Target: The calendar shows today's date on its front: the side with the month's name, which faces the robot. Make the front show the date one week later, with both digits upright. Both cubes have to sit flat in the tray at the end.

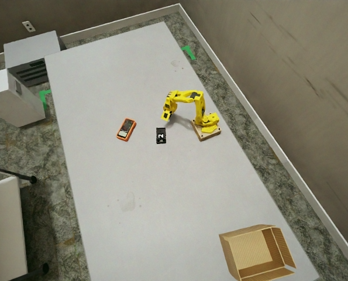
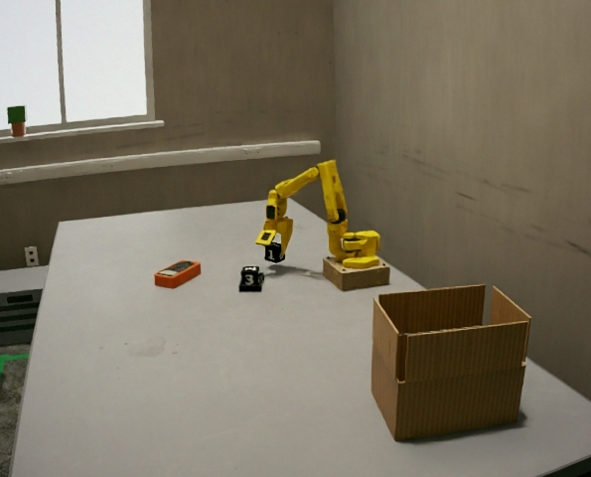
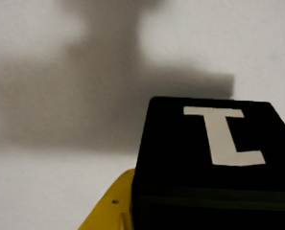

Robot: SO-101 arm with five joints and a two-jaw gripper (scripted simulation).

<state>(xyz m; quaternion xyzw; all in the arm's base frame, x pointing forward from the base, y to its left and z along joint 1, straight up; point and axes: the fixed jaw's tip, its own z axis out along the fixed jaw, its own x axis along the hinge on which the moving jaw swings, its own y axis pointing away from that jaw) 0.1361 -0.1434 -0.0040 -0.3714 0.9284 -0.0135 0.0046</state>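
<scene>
My gripper (image 1: 166, 119) (image 2: 274, 249) is shut on a black cube (image 2: 272, 253) (image 3: 176, 144) and holds it above the table, on the far side of the tray in the exterior view. The held cube shows a white 1 towards the exterior camera; the wrist view also shows a white 1, appearing upside down. The black tray (image 1: 161, 130) (image 2: 250, 288) stands on the table. The other black cube (image 1: 160, 136) (image 2: 248, 279) sits at the tray's end nearer the exterior camera, with a 2 on top and a 3 towards that camera. The calendar's robot-facing front is not readable.
An orange-cased meter (image 1: 126, 129) (image 2: 177, 274) lies beyond the tray from the arm's base. The wooden base block (image 1: 205, 133) (image 2: 356, 274) carries the arm. A large open cardboard box (image 1: 230, 254) (image 2: 459, 400) stands far off, near the table's edge.
</scene>
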